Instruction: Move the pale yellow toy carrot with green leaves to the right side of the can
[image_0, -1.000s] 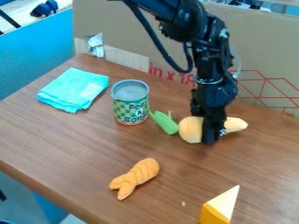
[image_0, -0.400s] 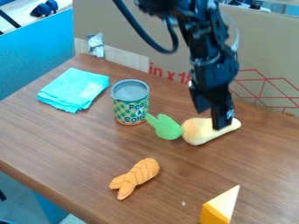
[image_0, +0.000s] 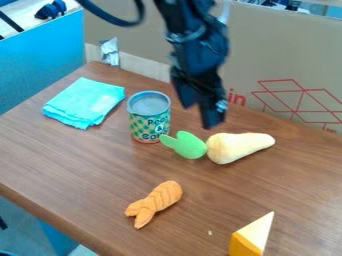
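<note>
Had brown cardboard (image_0: 287, 55) standing across the top, behind a wooden table (image_0: 80, 160). Showed a blue panel (image_0: 40, 67) at the upper left.

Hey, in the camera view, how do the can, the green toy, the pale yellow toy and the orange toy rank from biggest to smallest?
1. Can
2. Pale yellow toy and orange toy: unsure, since the orange one lies nearer the camera
3. Green toy

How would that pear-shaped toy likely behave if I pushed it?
The pear-shaped toy would probably roll in a curve, being rounded and tapered. Its matte surface suggests it isn't very slippery. Pushed from the narrow end, it might nudge the green toy beside its fat end.
</note>
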